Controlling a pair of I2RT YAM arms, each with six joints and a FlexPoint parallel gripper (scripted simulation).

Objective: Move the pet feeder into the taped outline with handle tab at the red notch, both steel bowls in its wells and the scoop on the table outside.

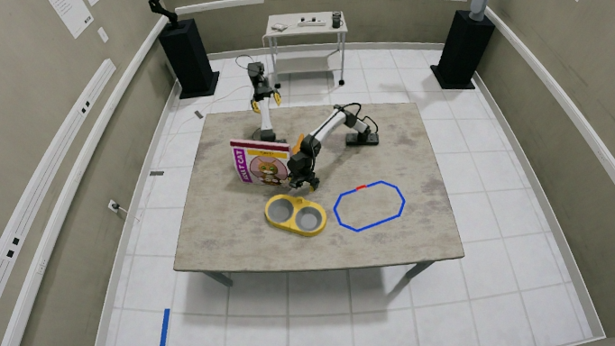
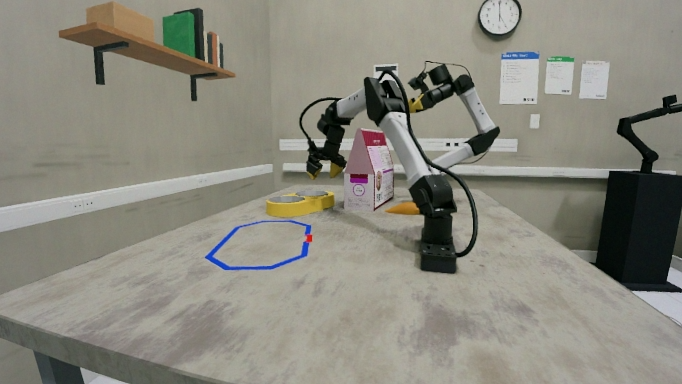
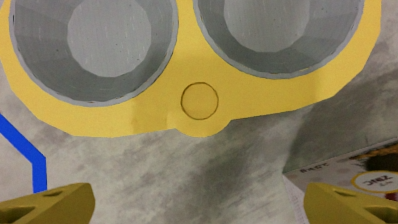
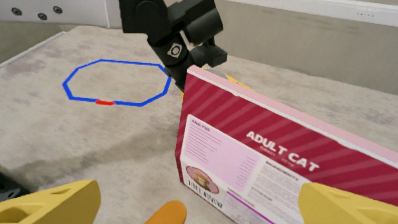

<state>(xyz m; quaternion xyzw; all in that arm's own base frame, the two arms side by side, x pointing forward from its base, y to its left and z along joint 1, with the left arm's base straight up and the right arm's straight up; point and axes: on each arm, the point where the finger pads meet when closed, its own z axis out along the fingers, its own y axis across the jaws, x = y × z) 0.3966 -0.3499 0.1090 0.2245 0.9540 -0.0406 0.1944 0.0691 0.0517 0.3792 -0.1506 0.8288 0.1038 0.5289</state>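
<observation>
The yellow feeder [image 1: 290, 228] [image 2: 292, 207] [image 3: 150, 118] lies outside the taped outline [image 1: 379, 223] [image 2: 249, 268] [image 3: 39, 172] [image 4: 130, 62], left of it in the top view. Both steel bowls [image 1: 280, 211] [image 1: 308, 219] sit in its wells and look level. Its round handle tab [image 3: 200, 107] faces the arms' side. The red notch [image 1: 361, 187] [image 2: 309, 238] [image 4: 105, 103] is on that side too. My left gripper [image 1: 303, 186] [image 2: 324, 175] [image 3: 199, 192] is open above the table near the tab. My right gripper [image 1: 267, 104] [image 4: 199, 189] is open, raised high. The orange scoop [image 1: 298, 143] [image 2: 403, 208] [image 4: 170, 212] lies outside the outline, partly hidden.
A tall cat food box [image 1: 268, 168] [image 2: 359, 192] [image 4: 225, 115] stands between the right arm's base and the feeder, close to the scoop and the left gripper. The left arm's base [image 1: 362, 139] [image 2: 438, 260] stands behind the outline in the top view.
</observation>
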